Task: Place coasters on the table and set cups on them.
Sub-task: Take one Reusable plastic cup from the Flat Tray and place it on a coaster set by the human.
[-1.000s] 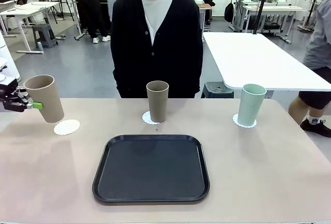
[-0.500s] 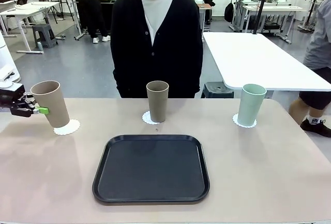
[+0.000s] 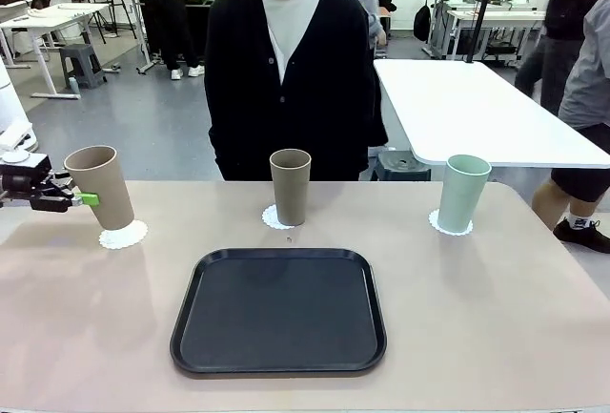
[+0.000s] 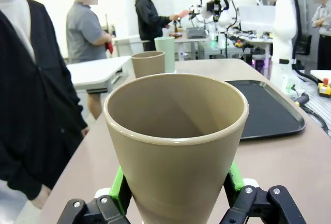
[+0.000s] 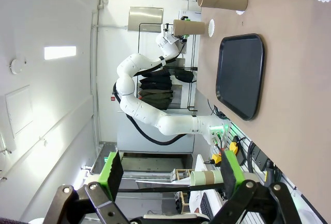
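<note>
Left end effector (image 3: 84, 199) of mine is closed on the tan cup (image 3: 103, 187) from its side, with the green pads pressed on both flanks as my left wrist view shows, and the cup leans a little, its mouth tipped away from the coaster (image 3: 123, 234) under it. Its base seems to be touching or just above this left coaster on the counter (image 3: 496, 318); I cannot tell which. To do this step well, I think I should first bring the cup upright, so that the whole base sits flat and inside the scalloped edge, and only then open the fingers. The paper is thin and light, so a sideways push from the base could drag or wrinkle it; lowering straight down is safer. After release I would pull back along the finger line, not across, so a pad does not catch the wall and tip the cup. The other tan cup (image 3: 290, 186) and the mint cup (image 3: 463, 193) already stand on their coasters behind the black tray (image 3: 278, 310). My right end effector (image 5: 169, 173) is wide and holds nothing.
</note>
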